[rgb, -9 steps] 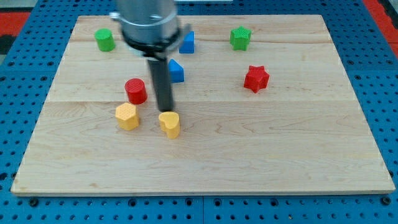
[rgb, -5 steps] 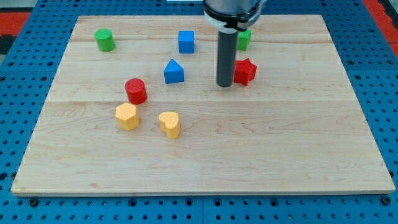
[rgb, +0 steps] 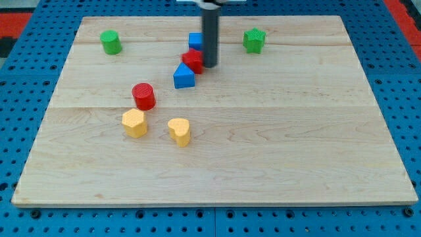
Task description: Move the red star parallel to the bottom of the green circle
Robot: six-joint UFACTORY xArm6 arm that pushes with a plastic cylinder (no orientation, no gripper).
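The red star (rgb: 192,61) sits near the board's top centre, wedged between the blue cube (rgb: 195,41) above and the blue triangular block (rgb: 184,76) below, touching both. My tip (rgb: 209,65) presses against its right side; it is a bare rod, gripping nothing. The green circle (rgb: 110,42) stands well apart at the view's left.
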